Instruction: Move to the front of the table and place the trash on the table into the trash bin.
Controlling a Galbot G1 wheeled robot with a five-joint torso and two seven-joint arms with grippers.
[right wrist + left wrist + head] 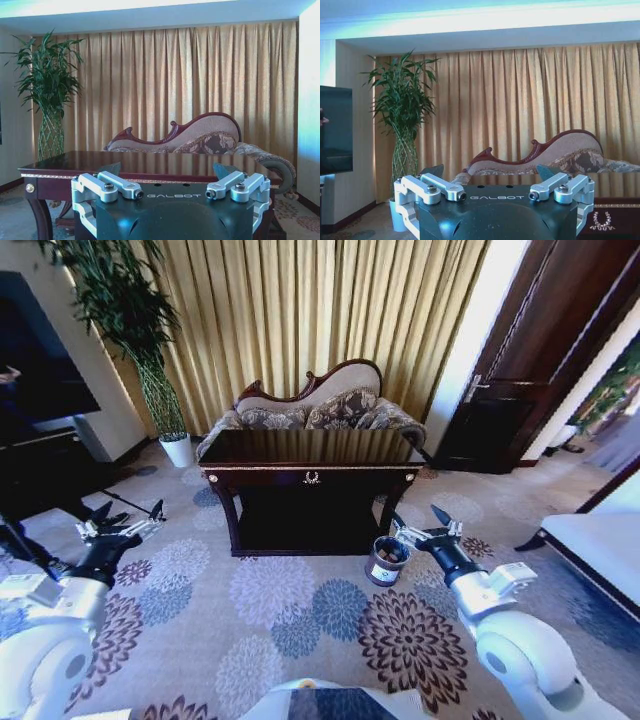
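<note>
The table (310,452) is dark and glossy with a small gold emblem on its front apron, and it stands straight ahead in the head view. Its top (150,161) mirrors the curtains. The trash is out of view. By the table's front right leg, the trash bin (386,560) sits on the carpet, small, dark and round with a white label. My left gripper (128,511) hovers open, low and left of the table, with nothing in it (490,172). Just right of the bin, my right gripper (419,517) is open and empty too (166,170).
A carved sofa (312,408) stands behind the table against gold curtains. A tall plant in a white pot (177,449) is at the back left, beside a dark TV stand (40,465). A dark door (520,390) and a white bench (595,545) are on the right. Flowered carpet (290,610) lies in front.
</note>
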